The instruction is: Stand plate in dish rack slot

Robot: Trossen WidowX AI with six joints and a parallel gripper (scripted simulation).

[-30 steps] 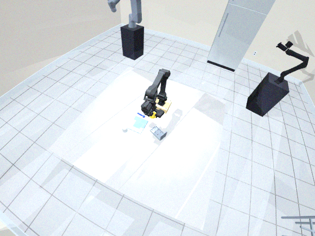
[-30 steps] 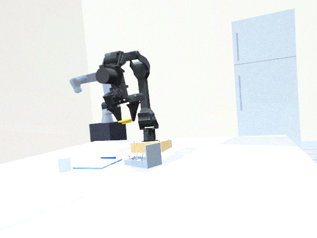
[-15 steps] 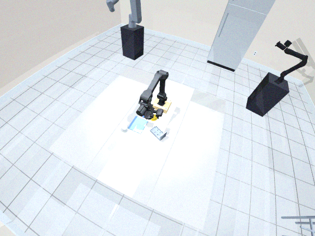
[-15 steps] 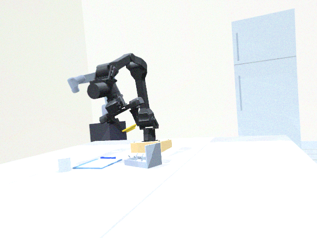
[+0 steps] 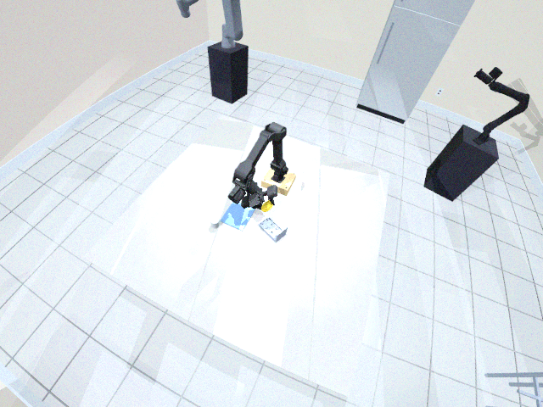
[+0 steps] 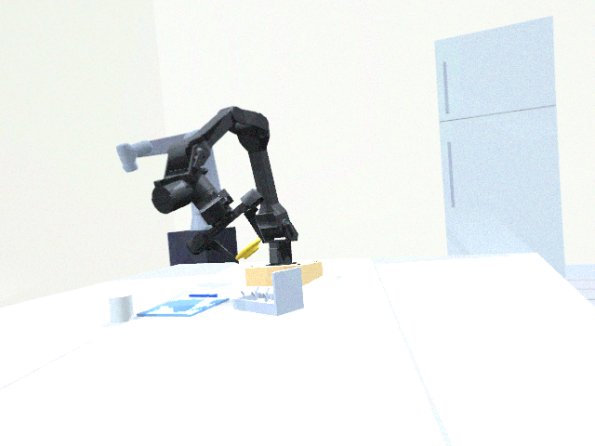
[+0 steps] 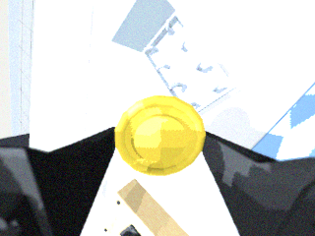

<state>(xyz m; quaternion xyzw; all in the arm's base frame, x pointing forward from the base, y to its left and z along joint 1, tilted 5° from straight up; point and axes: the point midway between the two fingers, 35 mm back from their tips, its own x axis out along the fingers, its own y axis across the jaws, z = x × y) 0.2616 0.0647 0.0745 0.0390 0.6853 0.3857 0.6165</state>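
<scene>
The fingers [image 5: 266, 203] [image 6: 248, 249] grip the plate [image 5: 267, 205] [image 6: 248, 249] [image 7: 159, 135] by opposite edges, tilted, above the counter [image 5: 342, 263] [image 6: 336, 374] [image 7: 64, 98]. Relative to the rack [image 5: 272, 229] [image 6: 288, 291] [image 7: 189, 66], the plate is higher, outside its slots; the mat [image 5: 237, 215] [image 6: 185, 306] [image 7: 290, 123] lies beside it.

And here's the arm [image 5: 257, 151] [image 6: 263, 175], up from its base, bent sharply at the elbow [image 5: 275, 129] [image 6: 254, 125], the forearm [image 5: 254, 159] [image 6: 211, 134] sloping down and out to the wrist [image 5: 238, 186] [image 6: 175, 191]! The wrist folds back, so the gripper [image 5: 265, 205] [image 6: 248, 249] [image 7: 159, 134] slants down toward the base, up off the worktop. Its two black fingers stand well apart, one either side, clamped on the plate by opposite edges of the rim. From above, the hand bunches into a dark cluster, so the wrist's exact twist is hard to call.
</scene>
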